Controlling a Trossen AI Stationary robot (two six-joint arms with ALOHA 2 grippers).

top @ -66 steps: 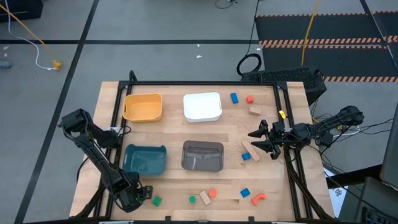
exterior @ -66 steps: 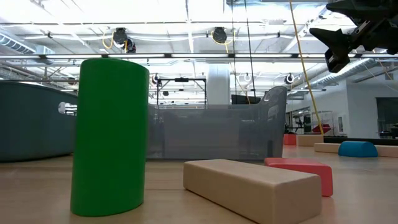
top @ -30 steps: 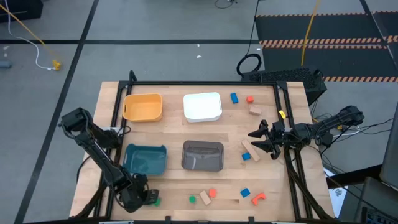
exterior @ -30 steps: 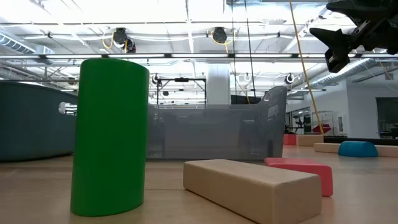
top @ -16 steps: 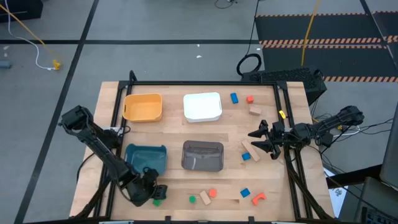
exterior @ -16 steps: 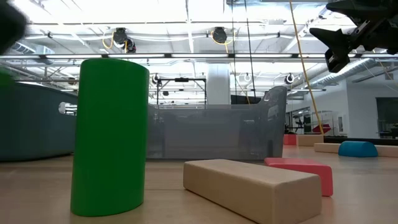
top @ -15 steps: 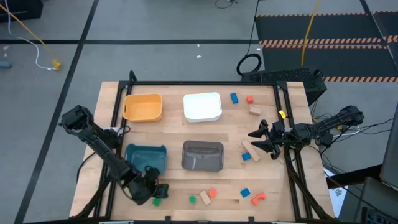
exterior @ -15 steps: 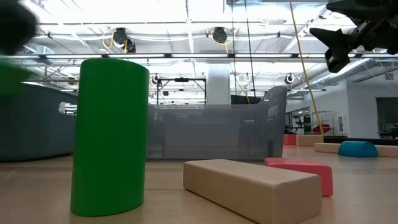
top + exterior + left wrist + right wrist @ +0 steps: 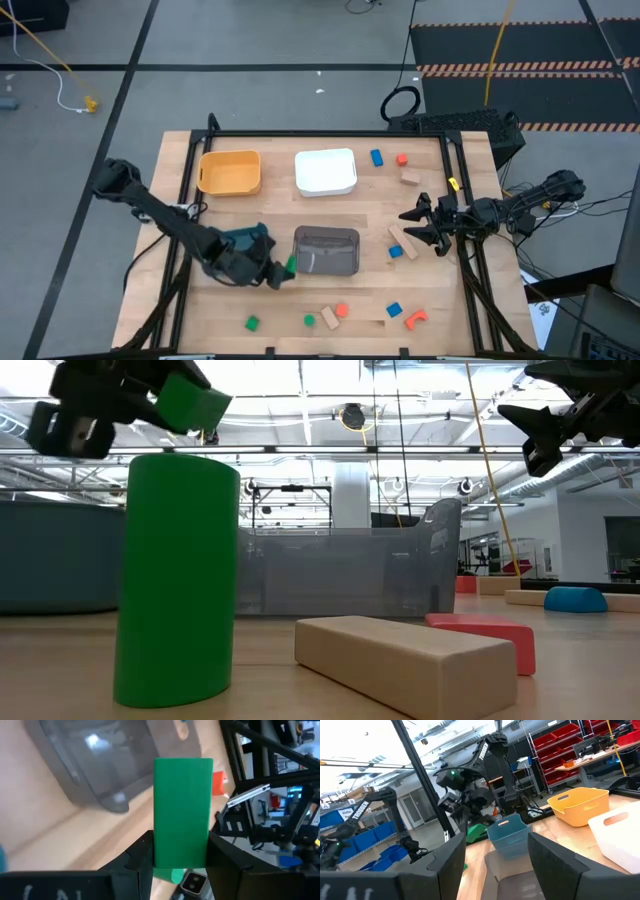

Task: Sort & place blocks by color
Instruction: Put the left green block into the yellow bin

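My left gripper (image 9: 278,270) is shut on a green block (image 9: 182,812), held above the table just left of the grey bin (image 9: 325,250); the low view shows the block (image 9: 195,402) high up. My right gripper (image 9: 415,228) hangs open over the table's right side, holding nothing. Loose blocks rest on the table. A green one (image 9: 252,323), a green cylinder (image 9: 309,320), a tan bar (image 9: 328,316), a red-orange one (image 9: 342,311), a blue one (image 9: 393,310) and a red arch (image 9: 416,319) lie near the front. My left gripper pinches the green block by its two long sides (image 9: 160,851) between its two fingers, near the block's back end. The fingers (image 9: 226,857) lie along the block, which sticks out beyond them toward the table's right. It is lifted clear of the table.
A teal bin (image 9: 243,240) lies partly under my left arm. A yellow bin (image 9: 230,172) and a white bin (image 9: 326,172) stand at the back. More blocks lie at the back right (image 9: 376,157) and under my right gripper (image 9: 400,240).
My left gripper has risen from the near left corner and swung toward the table's right and far side, to the grey bin. The green block has travelled with it, clear of the table. Another green block stays where it lay by the front edge.
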